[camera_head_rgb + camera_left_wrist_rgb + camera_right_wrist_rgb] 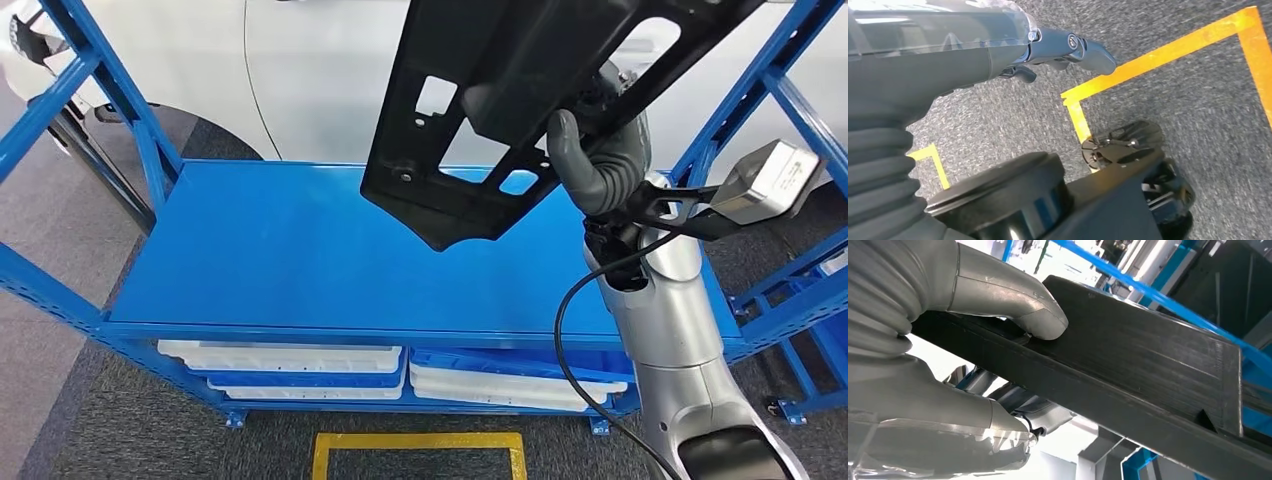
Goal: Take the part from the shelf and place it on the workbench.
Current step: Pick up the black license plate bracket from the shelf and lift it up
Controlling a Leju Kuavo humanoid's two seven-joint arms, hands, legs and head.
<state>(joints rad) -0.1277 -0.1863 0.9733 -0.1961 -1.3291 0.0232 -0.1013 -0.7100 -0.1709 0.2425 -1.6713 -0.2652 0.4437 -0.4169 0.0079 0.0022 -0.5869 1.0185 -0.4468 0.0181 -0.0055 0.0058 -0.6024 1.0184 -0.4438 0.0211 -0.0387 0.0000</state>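
Grey carpet floor (120,420), yellow tape rectangle (420,440) at six o'clock, a white car body (320,70) at twelve, white trays (290,362) low on the rack.

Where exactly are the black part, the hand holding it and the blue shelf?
black part (470,190), head view, on its lower plate.
right hand (600,165), head view, on its grey thumb side.
blue shelf (280,250), head view, on its bare top board.

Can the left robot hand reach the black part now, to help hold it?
Probably not as it stands. The left robot hand hangs low over the carpet floor, while the right robot hand holds the black part high above the blue shelf.
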